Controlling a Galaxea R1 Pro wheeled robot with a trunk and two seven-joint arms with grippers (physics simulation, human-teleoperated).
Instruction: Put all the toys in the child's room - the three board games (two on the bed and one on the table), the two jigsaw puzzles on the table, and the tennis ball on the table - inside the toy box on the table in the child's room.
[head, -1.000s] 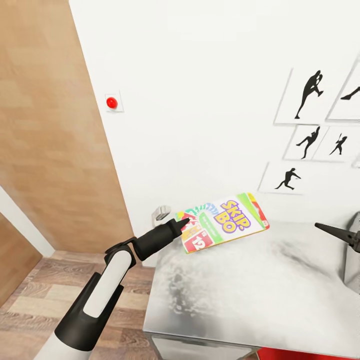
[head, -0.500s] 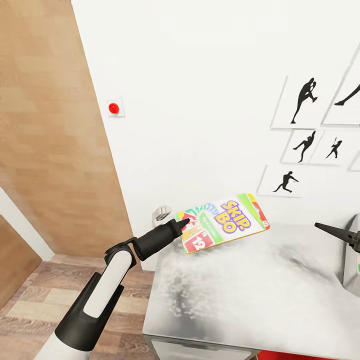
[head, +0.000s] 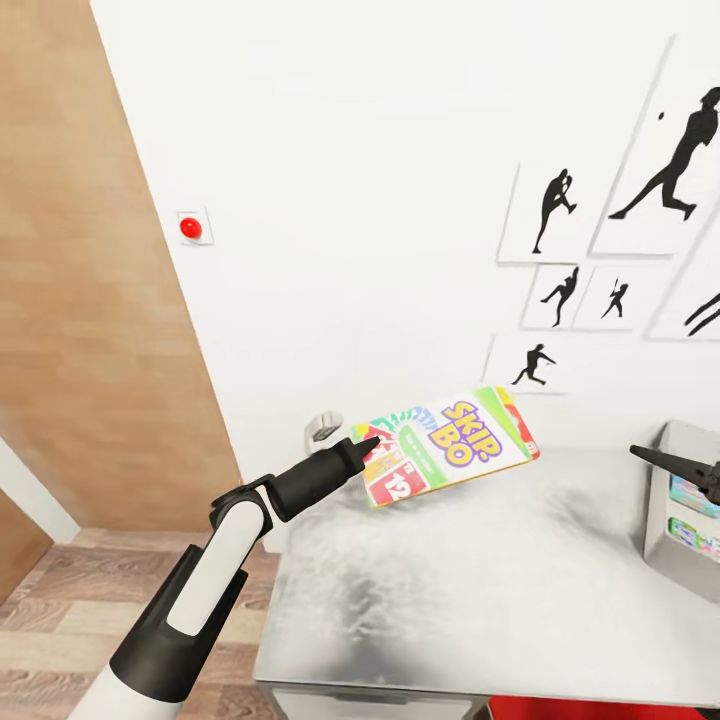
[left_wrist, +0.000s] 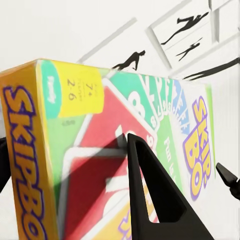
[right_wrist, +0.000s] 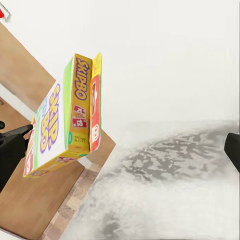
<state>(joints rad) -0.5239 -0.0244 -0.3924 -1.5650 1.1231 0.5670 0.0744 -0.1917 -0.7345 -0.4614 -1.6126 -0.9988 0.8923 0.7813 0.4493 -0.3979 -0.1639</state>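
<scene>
Head view: the whole picture has shifted since a second ago, the wall prints and red button sliding left, so the camera has turned right; the toy box (head: 672, 500) now shows at the far right with colourful boxes inside. That likely means the robot is swinging toward the drop-off. The left claw (head: 366, 444) is closed on the near corner of the SKIP-BO box (head: 450, 442), which juts out beyond the claw, tilted, raised above the pale bench (head: 480, 590) and clear of it. The right claw (head: 680, 465) points in from the right, just before the toy box; whether it is open I cannot tell.

Left wrist view: the SKIP-BO box (left_wrist: 100, 150) lies pinched between the dark fingers (left_wrist: 150, 195); its lid is green, yellow and red with purple lettering, flat and rigid.

Right wrist view: the SKIP-BO box (right_wrist: 65, 120) hangs edge-on ahead of the claw, above the mottled bench (right_wrist: 165, 190), with the left claw (right_wrist: 12, 140) at its lower corner.
</scene>
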